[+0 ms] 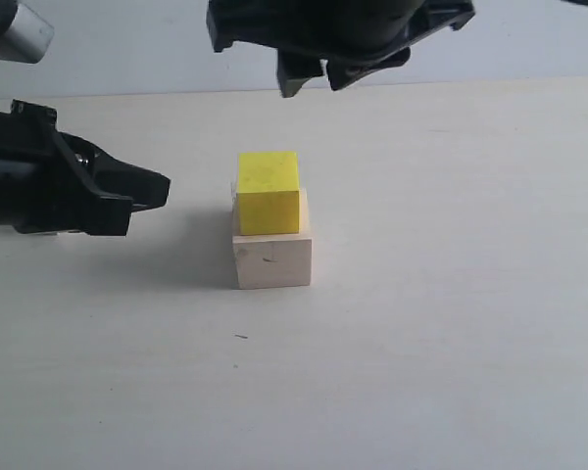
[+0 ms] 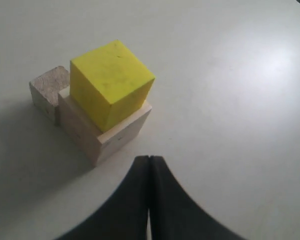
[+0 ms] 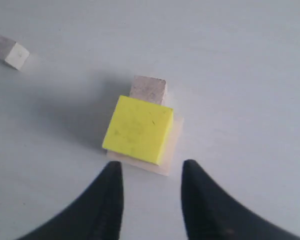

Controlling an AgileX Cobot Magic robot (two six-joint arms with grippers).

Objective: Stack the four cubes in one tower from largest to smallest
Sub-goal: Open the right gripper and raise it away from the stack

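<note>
Black right pincer (image 3: 151, 165) hovers parted above the yellow cube (image 3: 138, 129).

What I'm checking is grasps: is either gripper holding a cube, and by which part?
Nothing held: left gripper shut empty, right gripper open above the yellow cube.

Yellow cube (image 1: 269, 191) atop pale cube (image 1: 272, 259), brownish cube (image 2: 49, 90) beside, smallest cube (image 3: 10, 52) apart

Both arms are matte black moulded plastic. The left gripper (image 1: 149, 189) has a blocky housing; the right gripper (image 3: 151, 172) has fingers (image 3: 107, 200) curving to tapered points.
</note>
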